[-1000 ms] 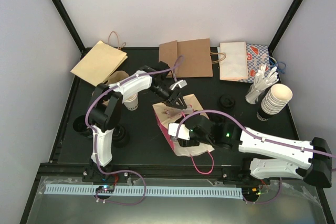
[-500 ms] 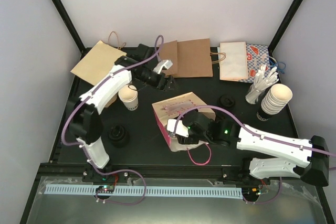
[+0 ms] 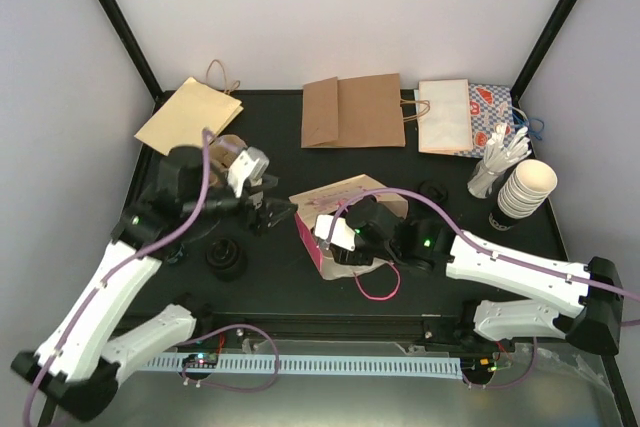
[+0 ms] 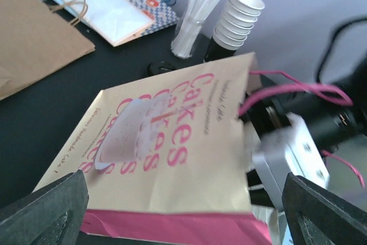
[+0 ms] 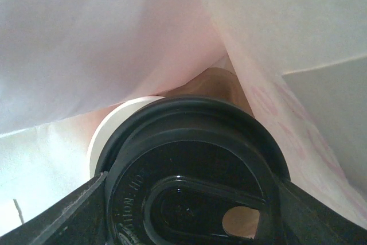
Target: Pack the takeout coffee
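Right, the left gripper (image 4: 183, 213) is off the bag. A second ago it was up at the mouth of the cream paper bag with pink "Cakes" lettering and pink cord handles (image 4: 200, 187). Now it sits back on the left side of the table (image 3: 270, 277), jaws spread wide, nothing between them. That leaves the right gripper (image 5: 189, 216) working alone, reaching into the bag's mouth and closed around the white paper cup with the black plastic lid (image 5: 189, 147). Paper walls all round that cup: it's inside. So the packing looks nearly done to me. What remains is setting the cup down upright, letting go, and backing out without dragging the unheld bag along.
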### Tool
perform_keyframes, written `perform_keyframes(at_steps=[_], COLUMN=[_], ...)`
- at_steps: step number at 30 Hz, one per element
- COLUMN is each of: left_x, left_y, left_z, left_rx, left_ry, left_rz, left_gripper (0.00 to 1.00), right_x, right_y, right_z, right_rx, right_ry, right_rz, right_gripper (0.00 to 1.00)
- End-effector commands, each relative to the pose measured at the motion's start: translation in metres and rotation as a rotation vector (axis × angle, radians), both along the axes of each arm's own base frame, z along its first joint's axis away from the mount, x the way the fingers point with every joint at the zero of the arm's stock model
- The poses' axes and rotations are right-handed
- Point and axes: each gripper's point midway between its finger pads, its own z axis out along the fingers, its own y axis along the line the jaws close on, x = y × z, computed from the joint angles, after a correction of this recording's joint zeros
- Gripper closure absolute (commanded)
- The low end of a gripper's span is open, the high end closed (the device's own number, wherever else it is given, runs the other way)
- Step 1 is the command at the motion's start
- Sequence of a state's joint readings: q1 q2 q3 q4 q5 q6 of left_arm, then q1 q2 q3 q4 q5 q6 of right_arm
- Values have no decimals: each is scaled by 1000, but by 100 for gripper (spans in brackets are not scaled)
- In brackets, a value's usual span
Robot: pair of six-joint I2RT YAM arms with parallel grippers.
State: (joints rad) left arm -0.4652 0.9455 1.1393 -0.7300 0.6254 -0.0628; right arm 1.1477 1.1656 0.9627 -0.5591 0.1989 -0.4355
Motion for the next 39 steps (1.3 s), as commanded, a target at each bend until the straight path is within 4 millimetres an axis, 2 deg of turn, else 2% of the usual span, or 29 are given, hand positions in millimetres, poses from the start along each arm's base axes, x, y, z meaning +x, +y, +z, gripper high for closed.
perform_keyframes(at_steps=[1,6,11,18,23,26,30,34,35,39], left_x=[-23,-38,-50,-50,-38,-41,-57,-71,-71,-63], left_y=[5,0,-9,-13,-13,-19,-28,-33,-34,-35], left_z=[12,-14,-28,-36,-36,-36,-42,-49,-51,-54], left_rx=[-97,-112,-66,-35,18,24,40,67,78,115], left_ry=[-159,-140,-197,-336,-411,-472,-581,-687,-709,-743], left_rz=[-26,-72,-119,-125,-97,-153,-305,-448,-466,-463], left_gripper=[6,12,15,21,27,29,33,46,49,51], right_x=[4,6,8,8,7,7,8,8,8,6], right_y=[10,10,11,9,9,10,11,11,10,11], right_z=[20,19,21,20,21,21,22,25,26,25], right_rx=[80,76,86,79,83,83,83,86,88,89], right_ry=[-8,-8,4,15,15,16,14,12,13,18], right_rz=[6,0,-10,-16,-14,-11,-12,-11,-11,-7], right_gripper=[54,54,54,54,54,54,54,54,54,54])
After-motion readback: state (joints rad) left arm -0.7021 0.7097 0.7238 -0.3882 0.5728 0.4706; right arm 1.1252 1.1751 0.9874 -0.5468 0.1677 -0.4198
